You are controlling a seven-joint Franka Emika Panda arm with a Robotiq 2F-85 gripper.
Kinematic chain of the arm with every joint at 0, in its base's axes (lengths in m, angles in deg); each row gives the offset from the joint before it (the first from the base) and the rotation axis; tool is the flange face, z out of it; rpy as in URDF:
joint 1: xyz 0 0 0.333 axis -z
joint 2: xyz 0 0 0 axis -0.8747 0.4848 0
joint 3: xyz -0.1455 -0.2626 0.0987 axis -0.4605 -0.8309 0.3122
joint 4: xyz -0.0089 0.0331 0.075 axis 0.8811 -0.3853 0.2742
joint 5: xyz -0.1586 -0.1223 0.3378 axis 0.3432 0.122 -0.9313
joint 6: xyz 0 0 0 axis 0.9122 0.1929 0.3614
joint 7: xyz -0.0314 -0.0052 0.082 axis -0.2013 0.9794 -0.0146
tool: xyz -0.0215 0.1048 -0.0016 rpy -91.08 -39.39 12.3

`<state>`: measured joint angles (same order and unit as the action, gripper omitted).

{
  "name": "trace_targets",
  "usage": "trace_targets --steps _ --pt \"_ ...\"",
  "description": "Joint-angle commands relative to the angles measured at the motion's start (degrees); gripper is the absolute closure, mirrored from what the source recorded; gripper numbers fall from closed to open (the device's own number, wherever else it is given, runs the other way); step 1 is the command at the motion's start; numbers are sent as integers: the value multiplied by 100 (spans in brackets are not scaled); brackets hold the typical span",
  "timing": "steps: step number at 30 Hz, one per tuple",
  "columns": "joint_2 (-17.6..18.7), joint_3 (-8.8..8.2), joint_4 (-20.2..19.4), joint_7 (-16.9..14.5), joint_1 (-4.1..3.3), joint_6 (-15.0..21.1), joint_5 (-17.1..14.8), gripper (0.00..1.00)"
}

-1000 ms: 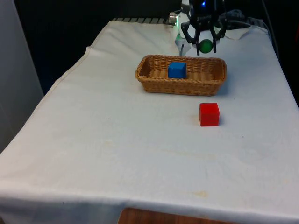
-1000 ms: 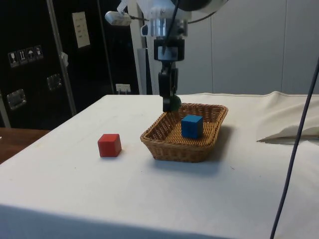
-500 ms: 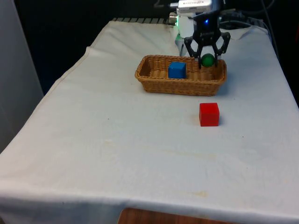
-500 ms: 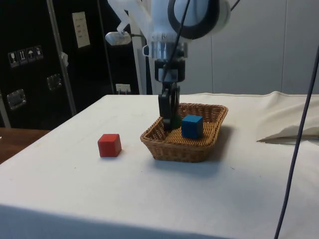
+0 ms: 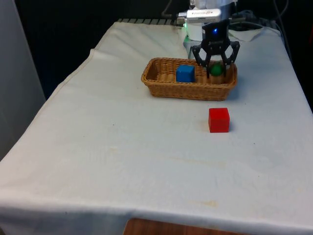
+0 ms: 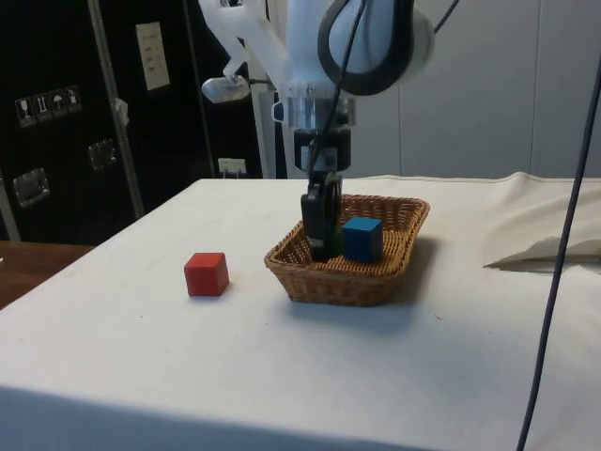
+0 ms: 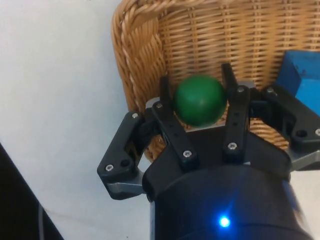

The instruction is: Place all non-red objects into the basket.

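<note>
A green ball (image 5: 215, 70) sits between my black fingers (image 7: 167, 100), and my gripper (image 5: 215, 72) is shut on it. The gripper is down inside the wicker basket (image 5: 188, 91), at the end towards the front view's right, with the ball close above the basket floor. In the wrist view the ball (image 7: 200, 99) hangs just inside the basket rim (image 7: 135, 60). A blue cube (image 5: 185, 73) rests in the basket's middle, beside the gripper (image 6: 321, 246). On the cloth outside stands a red cube (image 5: 218, 120), between the basket and the near table edge.
The basket (image 6: 329, 282) stands at the far part of the table. A rumpled fold of white cloth (image 6: 545, 249) lies beyond it in the side view. Open cloth stretches from the red cube (image 6: 206, 274) to the near edge.
The gripper has come down from above the basket into it, carrying the green ball. The blue and red cubes have stayed put.
</note>
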<state>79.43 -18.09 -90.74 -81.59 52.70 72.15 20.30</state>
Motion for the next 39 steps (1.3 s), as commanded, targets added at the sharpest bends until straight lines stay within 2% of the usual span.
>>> trace_targets --steps 1,3,5,14,17,18,21,22,24,30,38,39 --pt "74 23 -11 -11 0 149 -52 100" --pt "74 0 0 0 0 69 0 100" --pt "160 23 -6 -6 0 229 -40 100" --pt "206 11 11 -11 0 223 -23 99" --pt "206 11 11 -11 0 218 -17 66" --pt "212 11 11 -17 0 218 -17 46" --pt "201 6 17 -11 0 183 0 17" --pt "212 11 11 -17 0 218 -17 17" --pt "212 11 11 -17 0 212 -17 1" --pt "206 6 17 -11 0 183 0 0" --pt "-315 -92 -63 -52 40 -178 52 0" --pt "-235 -69 -29 -69 29 -115 0 0"
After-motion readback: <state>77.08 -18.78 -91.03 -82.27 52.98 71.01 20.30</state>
